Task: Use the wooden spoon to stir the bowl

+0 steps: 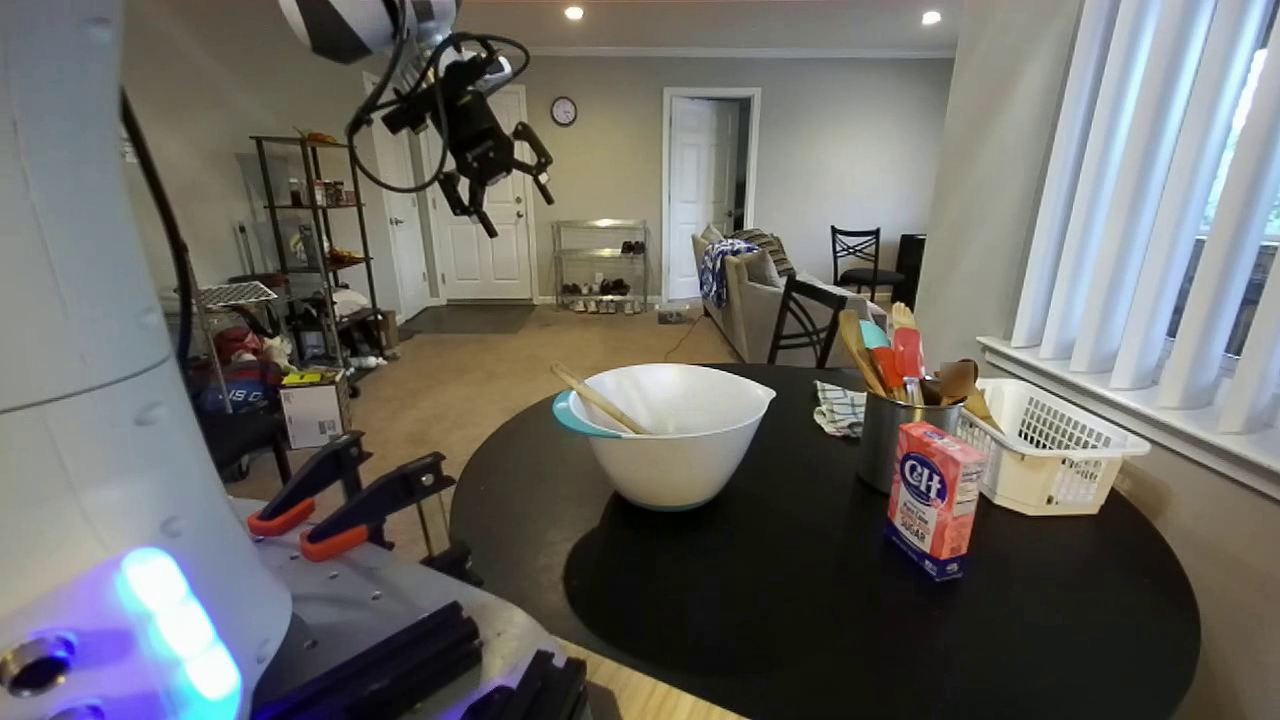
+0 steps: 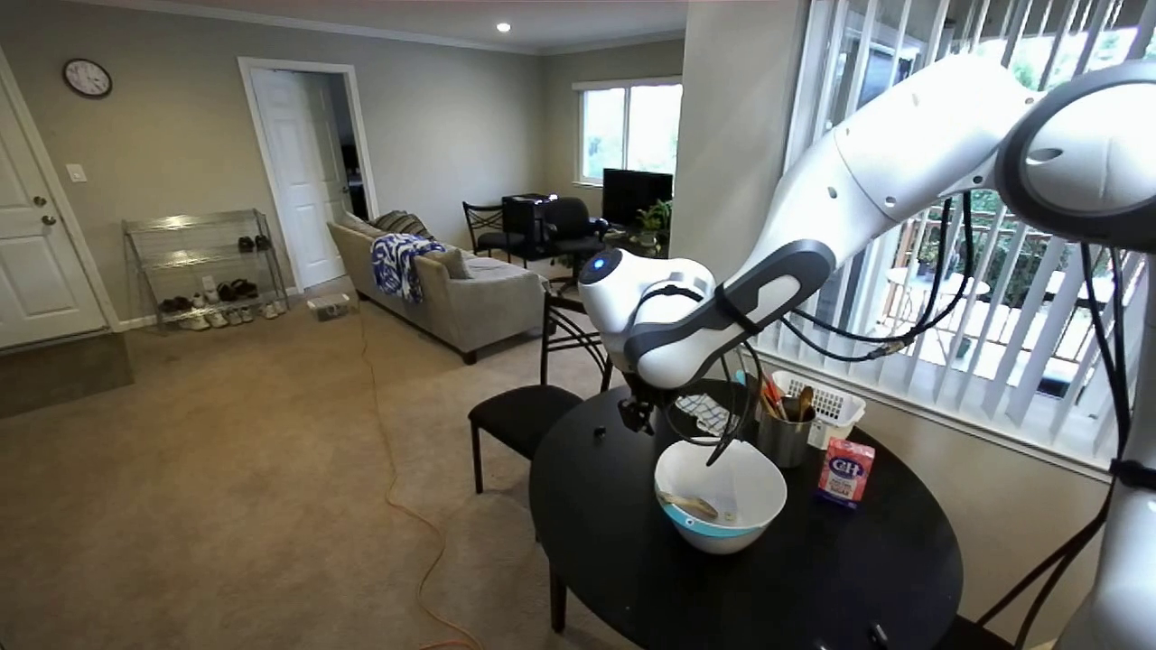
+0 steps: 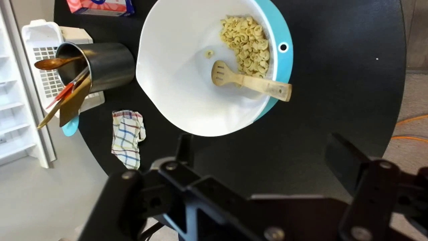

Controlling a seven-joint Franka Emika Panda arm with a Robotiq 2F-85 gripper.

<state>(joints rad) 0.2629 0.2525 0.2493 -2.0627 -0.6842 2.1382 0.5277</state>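
Wooden spoon (image 3: 252,82), from the pincer (image 1: 521,217): lies lower and well apart, inside the bowl (image 1: 672,472) on the table (image 2: 813,587); in the wrist view, shows past the fingertips, in line with the gap between them;
Spoon's lean: rests tilted, head low in the bowl, handle up across the teal part of the rim and poking out beyond it;
Spoon's look: light tan and wooden, with a long straight handle, a narrower neck and a rounded head cut with slots; bears a small dark mark near the handle's end;
Bowl: stands upright, deep and white, with a teal band along one side of the rim and a pouring lip opposite;
Pasta (image 3: 245,43): heaps pale yellow and curled against the bowl's wall on the teal side, beside the spoon; shows one piece apart, near the slotted head;
Pincer: released, with fingers spread wide; hangs above and off to one side of the bowl, aimed downward at a slant;
Arm (image 2: 858,185): in an exterior view, extends in from the right-hand edge, slopes down from a high elbow and bends sharply at the wrist;
Table: also bears a metal canister (image 3: 115,63) of utensils (image 1: 908,352), a pink sugar box (image 1: 932,500), a white slatted basket (image 1: 1050,487) and a checked cloth (image 3: 127,139), all apart from the bowl.
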